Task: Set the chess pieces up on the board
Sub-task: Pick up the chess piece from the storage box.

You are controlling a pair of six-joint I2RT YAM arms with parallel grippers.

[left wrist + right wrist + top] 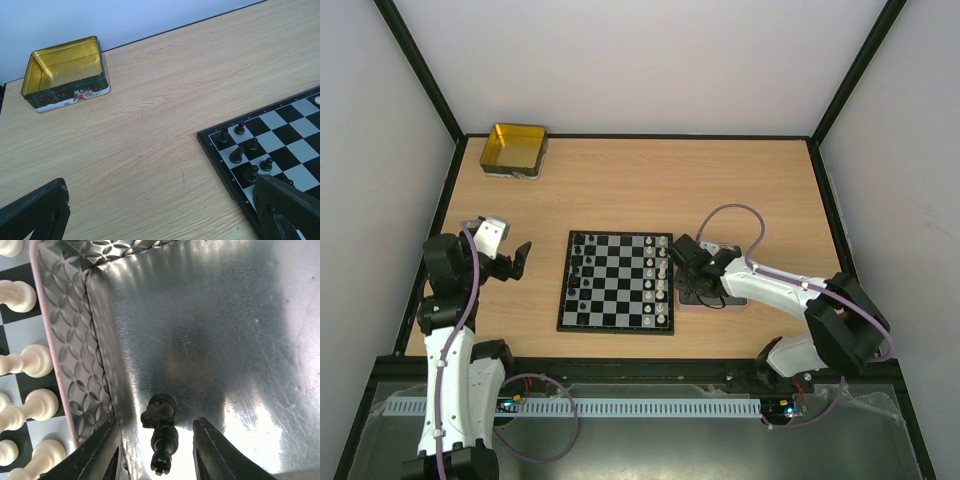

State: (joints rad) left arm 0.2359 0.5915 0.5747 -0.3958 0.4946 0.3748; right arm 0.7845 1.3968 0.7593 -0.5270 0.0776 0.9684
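Observation:
The board [616, 282] lies mid-table, with black chess pieces [578, 265] along its left side and white ones [662, 275] along its right side. My right gripper [692, 283] is open, low inside the grey tray [732, 297] just right of the board. In the right wrist view its fingers [102, 450] straddle two black pieces lying end to end on the tray floor: a knight [159, 412] and a crowned piece [165, 452]. Neither finger touches them. My left gripper [510, 250] is open and empty above bare table left of the board [295, 127].
A gold-yellow tin [514, 148] stands open at the back left; it also shows in the left wrist view [65, 72]. The patterned tray wall [70, 340] separates my right gripper from the white pieces [30, 360]. Dark frame rails border the table.

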